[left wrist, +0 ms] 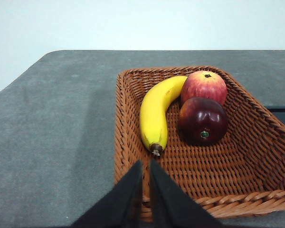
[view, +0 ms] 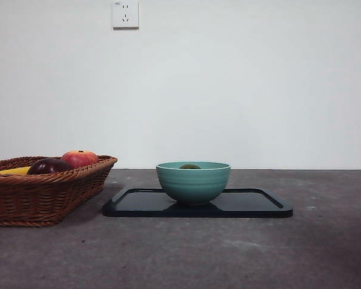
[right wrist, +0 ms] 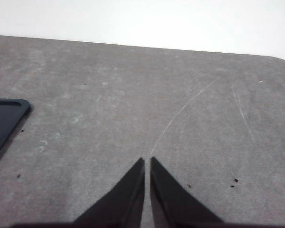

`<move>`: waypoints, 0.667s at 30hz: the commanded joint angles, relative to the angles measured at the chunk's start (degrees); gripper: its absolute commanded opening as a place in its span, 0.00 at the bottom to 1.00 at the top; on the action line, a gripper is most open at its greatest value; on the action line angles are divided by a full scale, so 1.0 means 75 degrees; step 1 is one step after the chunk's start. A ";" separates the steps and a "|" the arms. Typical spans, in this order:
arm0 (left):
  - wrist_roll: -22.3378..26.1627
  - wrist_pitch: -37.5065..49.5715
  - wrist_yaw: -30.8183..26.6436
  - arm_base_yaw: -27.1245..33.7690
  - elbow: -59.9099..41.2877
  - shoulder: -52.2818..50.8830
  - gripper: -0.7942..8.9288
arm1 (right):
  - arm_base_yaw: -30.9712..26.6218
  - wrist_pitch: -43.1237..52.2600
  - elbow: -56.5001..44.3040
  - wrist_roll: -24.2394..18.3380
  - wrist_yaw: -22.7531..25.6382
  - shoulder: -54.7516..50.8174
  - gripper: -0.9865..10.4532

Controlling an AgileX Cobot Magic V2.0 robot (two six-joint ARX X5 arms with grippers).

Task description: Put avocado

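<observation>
Front view: avocado (view: 190, 166) sits inside teal bowl (view: 193, 182).

1. Left gripper (left wrist: 146, 164): the two black jaws are drawn together, with only a thin slit between the tips; nothing is held.
2. Right gripper (right wrist: 147, 160): same posture, jaws closed to a narrow slit, tips free, nothing between them.
3. Front view: neither arm shows anywhere in frame.
4. Each wrist camera looks down at a slant past its own jaws.
</observation>
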 commanded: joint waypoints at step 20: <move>-0.0023 -0.0035 0.0090 0.0012 -0.0160 -0.0009 0.11 | -0.0017 0.0152 -0.0058 0.0032 0.0003 -0.0012 0.10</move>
